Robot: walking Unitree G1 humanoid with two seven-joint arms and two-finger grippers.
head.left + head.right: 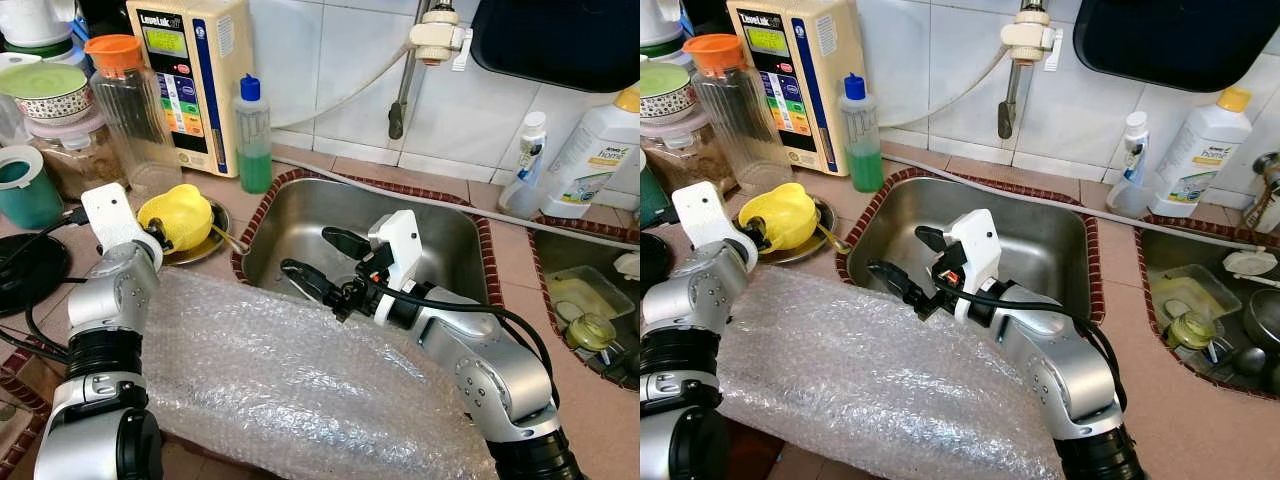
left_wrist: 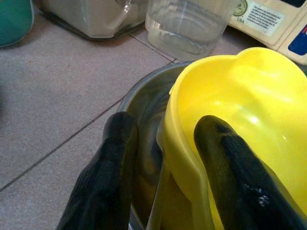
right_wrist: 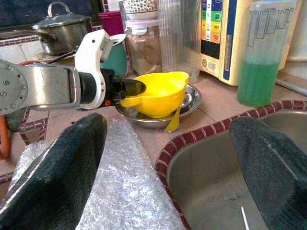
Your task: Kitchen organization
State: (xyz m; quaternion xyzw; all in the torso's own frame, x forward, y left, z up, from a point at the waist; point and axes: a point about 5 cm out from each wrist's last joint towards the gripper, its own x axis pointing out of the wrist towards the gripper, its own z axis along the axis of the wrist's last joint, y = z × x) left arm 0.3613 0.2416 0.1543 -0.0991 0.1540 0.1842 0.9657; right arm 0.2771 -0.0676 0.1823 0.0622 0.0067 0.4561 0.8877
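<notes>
A tiled desk (image 1: 520, 330) of pinkish-brown squares runs under a white-tiled wall, with a stainless sink (image 1: 300, 225) sunk into it behind a dark red brick-pattern rim. A sheet of bubble wrap (image 1: 300, 380) lies spread over the desk's near part, its far edge lying at the sink's rim. The left claw (image 2: 160, 158) is at the yellow bowl (image 1: 178, 215), which sits tilted in a shallow metal dish (image 3: 189, 98) left of the sink; one black finger is inside the bowl and the other outside, against the dish, so the claw is open astride the bowl's rim. The right claw (image 1: 315, 262) hovers over the sink's near left corner with its two fingers spread wide apart and nothing between them. Behind the dish stand a clear jug with an orange lid (image 1: 130, 100), a cream water-filter unit (image 1: 190, 80) and a bottle of green liquid with a blue cap (image 1: 253, 135). Farther left are a lidded food container (image 1: 70, 150), a patterned bowl (image 1: 45, 90) stacked on it and a teal cup (image 1: 25, 185). A chrome tap (image 1: 405, 80) hangs from the wall above the sink, and a hose (image 1: 420, 195) runs along the desk behind it. To the right stand two white detergent bottles (image 1: 590, 150), and a second basin (image 1: 585, 310) holds dishes.
</notes>
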